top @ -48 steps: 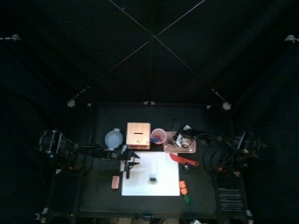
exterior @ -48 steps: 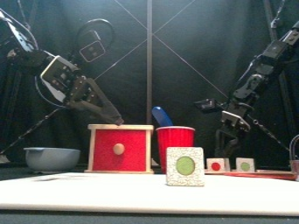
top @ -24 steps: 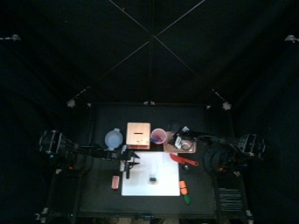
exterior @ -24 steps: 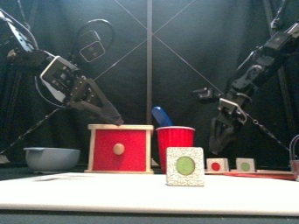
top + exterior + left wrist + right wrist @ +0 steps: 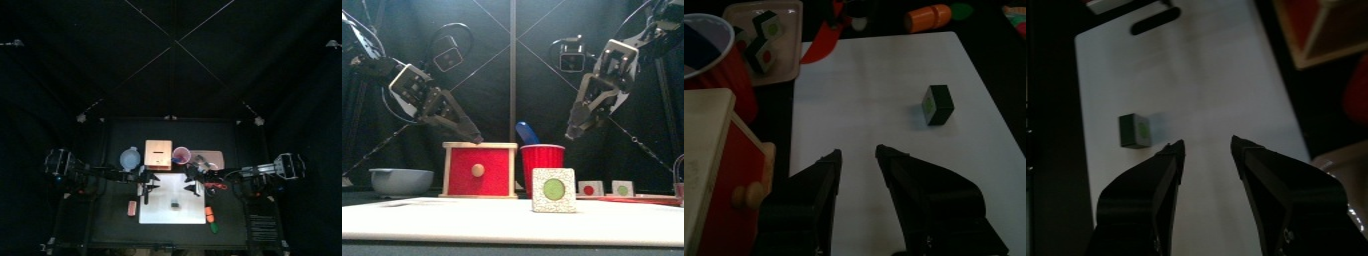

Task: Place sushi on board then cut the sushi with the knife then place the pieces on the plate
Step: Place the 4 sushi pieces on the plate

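Observation:
One dark green sushi piece (image 5: pixel 552 190) stands on the white board (image 5: pixel 489 218), a little right of its middle (image 5: pixel 175 201). Three more pieces (image 5: pixel 589 188) (image 5: pixel 621 188) sit on the pink tray (image 5: pixel 639 200) at the right. The red cup (image 5: pixel 543 160) holds the blue knife (image 5: pixel 527 131). My left gripper (image 5: pixel 476 138) hangs open and empty over the board's left part; its wrist view has the piece (image 5: pixel 939 104) ahead. High over the board's right part, my right gripper (image 5: pixel 569 131) is open and empty, looking down at the piece (image 5: pixel 1134 129).
The wooden box with its red drawer front (image 5: pixel 480 169) stands behind the board, and the blue-grey bowl (image 5: pixel 401 181) to its left. An orange and green toy (image 5: pixel 211 213) lies by the board's right front corner. Left of the board lies a red toy (image 5: pixel 132 207).
My right arm has risen from beside the tray and swung left, over the board. The left arm and the sushi pieces have stayed put.

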Robot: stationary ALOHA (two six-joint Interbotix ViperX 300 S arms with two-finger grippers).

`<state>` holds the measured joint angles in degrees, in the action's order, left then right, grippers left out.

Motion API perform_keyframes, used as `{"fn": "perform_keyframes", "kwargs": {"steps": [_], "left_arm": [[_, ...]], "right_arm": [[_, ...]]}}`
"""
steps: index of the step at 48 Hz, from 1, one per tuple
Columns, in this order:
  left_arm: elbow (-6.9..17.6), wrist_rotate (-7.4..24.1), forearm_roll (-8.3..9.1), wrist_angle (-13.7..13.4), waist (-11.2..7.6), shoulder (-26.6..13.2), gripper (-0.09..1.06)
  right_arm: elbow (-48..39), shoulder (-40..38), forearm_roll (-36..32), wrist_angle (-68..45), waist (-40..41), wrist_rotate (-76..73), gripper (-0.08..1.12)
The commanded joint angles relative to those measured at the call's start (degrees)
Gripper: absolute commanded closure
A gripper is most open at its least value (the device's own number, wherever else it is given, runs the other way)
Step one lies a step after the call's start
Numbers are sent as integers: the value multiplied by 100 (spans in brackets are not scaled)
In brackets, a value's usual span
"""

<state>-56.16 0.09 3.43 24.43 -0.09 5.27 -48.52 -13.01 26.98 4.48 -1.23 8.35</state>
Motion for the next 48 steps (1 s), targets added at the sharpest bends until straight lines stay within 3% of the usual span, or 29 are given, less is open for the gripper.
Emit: {"fn": "perform_keyframes", "kwargs": {"steps": [1, 22, 48], "left_arm": [[79, 0, -26, 18, 0, 35, 22], [79, 0, -44, 18, -26, 35, 22], [44, 9, -44, 18, -26, 35, 22]], "right_arm": [[229, 141, 123, -220, -352, 18, 24], [1125, 1441, 255, -237, -1028, 26, 24], [1547, 2259, 26, -141, -1020, 26, 26]]}}
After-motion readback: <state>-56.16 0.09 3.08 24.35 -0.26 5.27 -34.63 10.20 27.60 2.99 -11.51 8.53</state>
